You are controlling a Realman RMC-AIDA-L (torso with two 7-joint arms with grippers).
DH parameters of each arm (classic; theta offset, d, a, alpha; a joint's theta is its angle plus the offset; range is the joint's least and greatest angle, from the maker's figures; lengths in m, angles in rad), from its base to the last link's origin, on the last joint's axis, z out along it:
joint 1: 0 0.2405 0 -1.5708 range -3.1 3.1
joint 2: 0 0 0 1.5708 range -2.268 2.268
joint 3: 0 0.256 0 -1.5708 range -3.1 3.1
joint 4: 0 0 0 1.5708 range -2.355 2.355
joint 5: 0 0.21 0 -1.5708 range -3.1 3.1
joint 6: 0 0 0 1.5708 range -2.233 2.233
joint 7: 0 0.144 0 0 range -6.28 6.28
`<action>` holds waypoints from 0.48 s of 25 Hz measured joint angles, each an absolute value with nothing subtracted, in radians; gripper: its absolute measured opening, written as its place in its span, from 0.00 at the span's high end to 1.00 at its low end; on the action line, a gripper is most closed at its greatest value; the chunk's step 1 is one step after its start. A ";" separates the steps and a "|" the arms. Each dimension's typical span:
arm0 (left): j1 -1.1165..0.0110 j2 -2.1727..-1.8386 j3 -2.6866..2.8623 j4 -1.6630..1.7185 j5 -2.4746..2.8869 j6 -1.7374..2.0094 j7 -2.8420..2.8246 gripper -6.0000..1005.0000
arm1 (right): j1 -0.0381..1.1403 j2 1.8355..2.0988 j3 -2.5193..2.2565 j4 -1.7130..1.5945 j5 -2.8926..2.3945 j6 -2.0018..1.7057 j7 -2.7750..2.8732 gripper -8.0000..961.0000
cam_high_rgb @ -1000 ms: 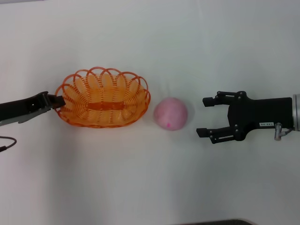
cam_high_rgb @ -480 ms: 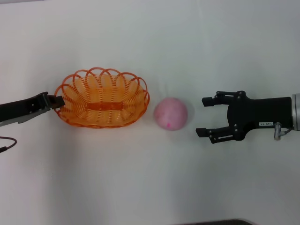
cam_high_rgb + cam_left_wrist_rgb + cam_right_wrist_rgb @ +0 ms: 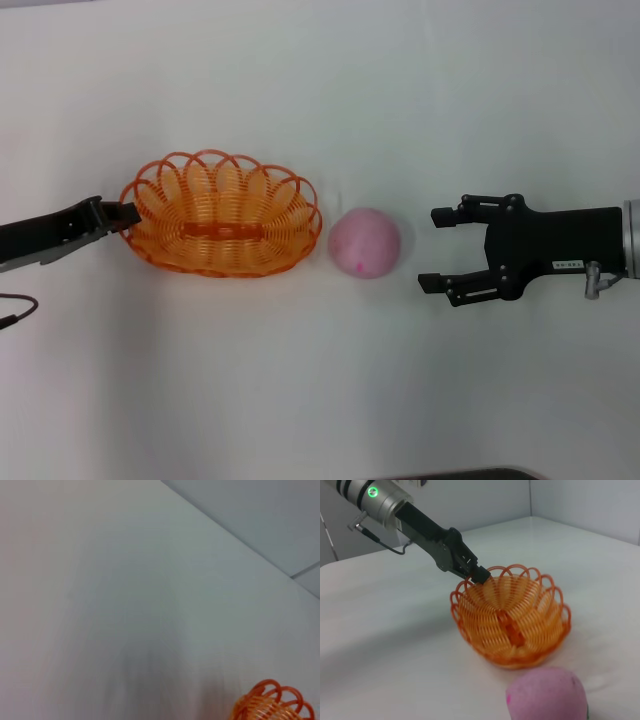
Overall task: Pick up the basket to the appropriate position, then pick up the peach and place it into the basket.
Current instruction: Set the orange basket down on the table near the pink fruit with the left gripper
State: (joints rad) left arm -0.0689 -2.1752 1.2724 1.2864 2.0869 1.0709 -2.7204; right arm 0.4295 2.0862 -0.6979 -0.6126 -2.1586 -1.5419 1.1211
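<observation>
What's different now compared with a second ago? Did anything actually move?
The basket, gripped at its rim by the left gripper, has tipped and shifted slightly: its far rim sits lower in the head view, and it looks flatter. The peach stayed where it was, and the right gripper still waits open beside it.

Bare table (image 3: 300, 400) is lying between the right gripper (image 3: 437, 249) and the peach (image 3: 365, 242); the basket (image 3: 222, 215) is crowding the peach's left.

White worktop (image 3: 300, 400). Basket (image 3: 222, 214) rests on it mid-depth, toward the left edge; peach (image 3: 364, 241) sits just beside the basket's right end, not touching.
</observation>
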 joint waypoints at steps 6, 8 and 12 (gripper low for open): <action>-0.072 -2.175 1.274 1.255 2.054 1.076 -2.701 0.89 | 0.431 2.086 -0.698 -0.612 -2.159 -1.544 1.119 0.05; -0.076 -2.175 1.269 1.243 2.045 1.087 -2.693 0.76 | 0.432 2.086 -0.698 -0.612 -2.160 -1.545 1.119 0.05; -0.074 -2.175 1.261 1.243 2.025 1.103 -2.674 0.69 | 0.433 2.086 -0.698 -0.614 -2.160 -1.546 1.119 0.05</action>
State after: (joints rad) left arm -0.0745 -2.1752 1.2613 1.2427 2.0248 1.1025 -2.6741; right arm 0.4326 2.0862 -0.6980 -0.6145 -2.1602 -1.5461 1.1194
